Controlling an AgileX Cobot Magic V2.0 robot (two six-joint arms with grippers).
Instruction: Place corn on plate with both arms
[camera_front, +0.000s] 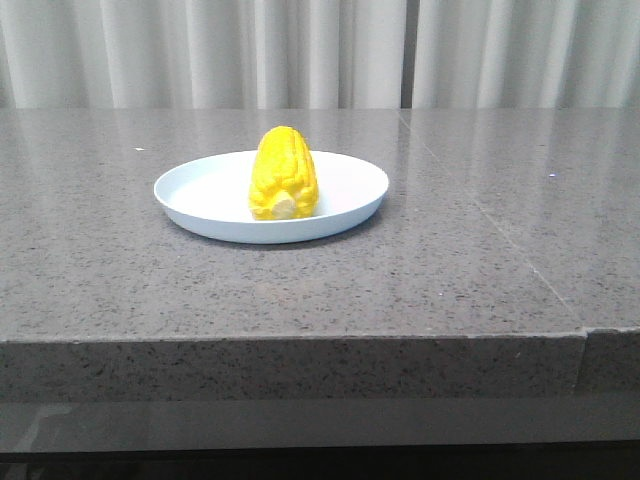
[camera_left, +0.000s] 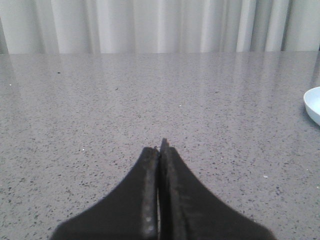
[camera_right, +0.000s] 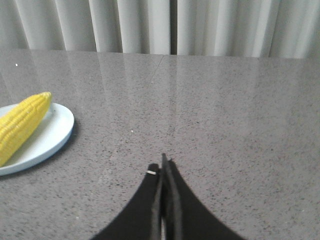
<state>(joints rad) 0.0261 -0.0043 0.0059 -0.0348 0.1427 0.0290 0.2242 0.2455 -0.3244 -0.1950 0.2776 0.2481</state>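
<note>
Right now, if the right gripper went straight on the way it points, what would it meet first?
Probably nothing close: ahead of the shut right gripper lies bare table up to the curtain. The plate with the corn sits off to one side of that line.

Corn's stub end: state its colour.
Pale cream, against the bright yellow kernels of the corn; the front view shows it best.

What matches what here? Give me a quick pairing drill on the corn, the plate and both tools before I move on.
Column 1:
1. corn
2. plate
3. left tool
4. right tool

Column 2:
A. shut, empty, with the corn in its wrist view
B. pale blue-white, on the grey table
C. yellow, lying on the plate
D. shut, empty, only a plate edge in its wrist view

Pairs: 1-C, 2-B, 3-D, 4-A
</note>
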